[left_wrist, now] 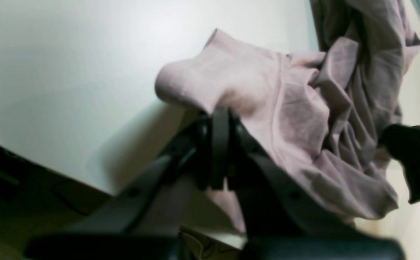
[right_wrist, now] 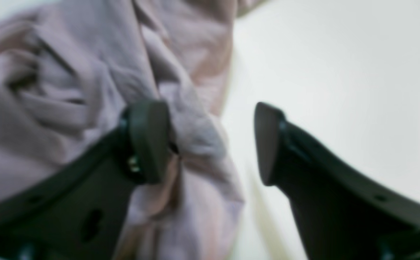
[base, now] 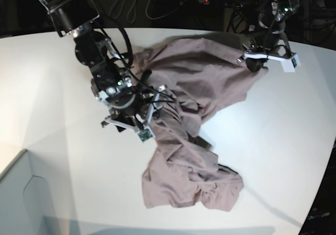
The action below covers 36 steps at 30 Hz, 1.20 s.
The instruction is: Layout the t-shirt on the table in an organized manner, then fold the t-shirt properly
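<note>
T-shirt [base: 194,140]: soft mauve cloth, matt, v. wrinkled; table [base: 47,88]: smooth matt white top; right gripper [right_wrist: 210,144] fingers [right_wrist: 148,141]: dark matt plastic, smooth pads.

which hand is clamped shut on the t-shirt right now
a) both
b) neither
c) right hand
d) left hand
d) The left hand has its jaws pressed together on a fold of the t-shirt, while the right hand stands wide open with cloth only against one finger.
</note>
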Motion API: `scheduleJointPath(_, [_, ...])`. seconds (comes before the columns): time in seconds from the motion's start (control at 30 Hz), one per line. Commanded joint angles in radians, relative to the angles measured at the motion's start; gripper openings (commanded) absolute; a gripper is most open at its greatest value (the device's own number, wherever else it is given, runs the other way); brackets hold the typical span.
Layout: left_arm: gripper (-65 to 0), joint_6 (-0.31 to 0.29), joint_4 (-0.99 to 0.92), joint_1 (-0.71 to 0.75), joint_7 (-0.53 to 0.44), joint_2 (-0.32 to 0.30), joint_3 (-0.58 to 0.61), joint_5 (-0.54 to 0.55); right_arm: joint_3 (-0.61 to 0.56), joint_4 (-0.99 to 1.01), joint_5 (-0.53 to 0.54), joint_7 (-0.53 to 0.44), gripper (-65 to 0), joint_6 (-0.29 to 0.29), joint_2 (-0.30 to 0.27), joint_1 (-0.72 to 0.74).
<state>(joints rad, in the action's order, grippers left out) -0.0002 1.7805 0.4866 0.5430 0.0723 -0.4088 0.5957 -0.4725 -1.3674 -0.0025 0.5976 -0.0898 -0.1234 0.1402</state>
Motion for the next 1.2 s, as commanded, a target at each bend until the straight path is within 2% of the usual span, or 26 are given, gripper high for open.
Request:
scheduleJointPath(0.0, [-64.9,-0.007,0.015,0.002,-0.013,0.001,0.0,0.008,0.004,0.009,-0.003,-0.021,-36.4,-0.006,0.003,0.032])
scheduleJointPath(0.2, [-64.9,-0.007,0.015,0.002,-0.013,0.002,0.0,0.008,0.01,0.095,-0.003,-0.023,-53.1,-0.006,0.017,0.06])
scheduleJointPath(0.3, [-64.9,-0.007,0.018,0.004,-0.013,0.004,0.001,0.008,0.013,0.084,-0.003,-0.023,-65.0,-0.006,0.017,0.062])
scheduleJointPath(0.37, [-64.9,-0.007,0.025,0.007,-0.013,0.005,0.006,0.01,0.062,0.044,-0.003,-0.021,-65.0,-0.006,0.015,0.052])
scheduleJointPath(0.67, [-64.9,-0.007,0.143,0.016,-0.011,0.042,0.012,0.01,0.438,-0.149,-0.003,-0.02,-65.0,-0.003,0.012,-0.003])
scheduleJointPath(0.8, [-64.9,-0.007,0.213,0.03,-0.013,0.042,0.084,0.01,0.622,-0.215,-0.003,-0.014,-65.0,-0.003,0.015,-0.003])
scheduleJointPath(1.0, [-64.9,-0.007,0.221,0.019,-0.014,0.036,0.25,0.008,0.802,-0.251,-0.003,-0.012,-65.0,-0.003,0.017,-0.004])
scheduleJointPath(1.17, [-64.9,-0.007,0.204,-0.065,-0.013,0.016,0.44,0.0,0.868,-0.248,-0.003,-0.014,-65.0,-0.005,-0.003,-0.001])
